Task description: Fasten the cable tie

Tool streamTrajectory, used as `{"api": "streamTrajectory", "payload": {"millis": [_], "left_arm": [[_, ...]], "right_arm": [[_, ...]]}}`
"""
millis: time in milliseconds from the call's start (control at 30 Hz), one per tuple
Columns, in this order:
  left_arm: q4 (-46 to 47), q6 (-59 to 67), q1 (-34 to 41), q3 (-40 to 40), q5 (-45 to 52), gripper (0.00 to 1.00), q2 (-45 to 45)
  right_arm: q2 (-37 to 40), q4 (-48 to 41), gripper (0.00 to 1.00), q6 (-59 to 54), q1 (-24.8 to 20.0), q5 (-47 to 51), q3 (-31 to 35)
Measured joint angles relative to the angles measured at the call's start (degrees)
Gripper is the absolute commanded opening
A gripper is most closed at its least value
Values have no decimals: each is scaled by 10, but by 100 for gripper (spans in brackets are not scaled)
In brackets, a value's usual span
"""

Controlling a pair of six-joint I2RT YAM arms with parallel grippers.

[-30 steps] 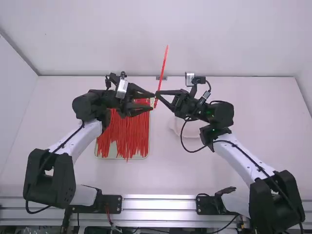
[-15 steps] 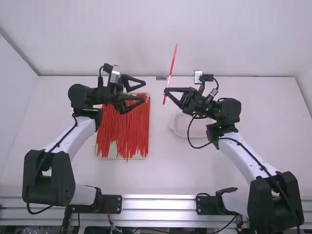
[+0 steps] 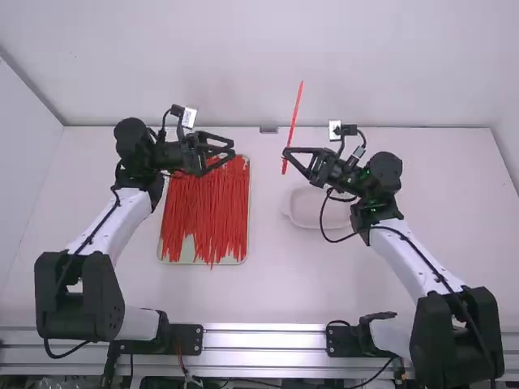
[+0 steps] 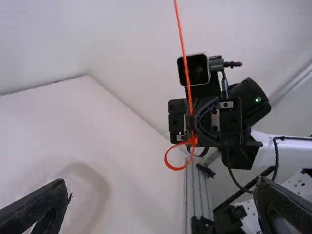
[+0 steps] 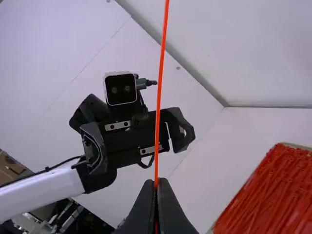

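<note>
Cable tie [image 3: 293,121]: small loop at lower end, tail upright, in the air above the table [image 3: 454,186]. Right gripper [image 3: 285,156] pinches it just above the loop. Left gripper [image 3: 229,154] spread wide, over the pile of ties [image 3: 203,215].

Cable tie [image 5: 164,48], tail seemingly cropped

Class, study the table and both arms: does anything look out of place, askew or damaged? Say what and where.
Nothing looks damaged or spilled. The right tool holds one red cable tie above the table, looped at its lower end, tail pointing up. The spare ties lie loosely fanned on their tray.
</note>
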State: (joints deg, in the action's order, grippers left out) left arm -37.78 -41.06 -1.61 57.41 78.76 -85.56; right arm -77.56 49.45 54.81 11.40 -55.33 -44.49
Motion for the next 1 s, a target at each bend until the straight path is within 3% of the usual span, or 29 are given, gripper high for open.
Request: {"api": "streamTrajectory", "payload": {"millis": [400,667,1000], "left_arm": [[306,153,-9,0,-116,99,0],[385,230,-9,0,-165,99,0],[474,284,-9,0,-229,99,0]], "right_arm": [[0,-142,0,-98,-58,0,0],[0,-259,0,-181,-69,22,0],[0,-403,0,-298,-69,145,0]]}}
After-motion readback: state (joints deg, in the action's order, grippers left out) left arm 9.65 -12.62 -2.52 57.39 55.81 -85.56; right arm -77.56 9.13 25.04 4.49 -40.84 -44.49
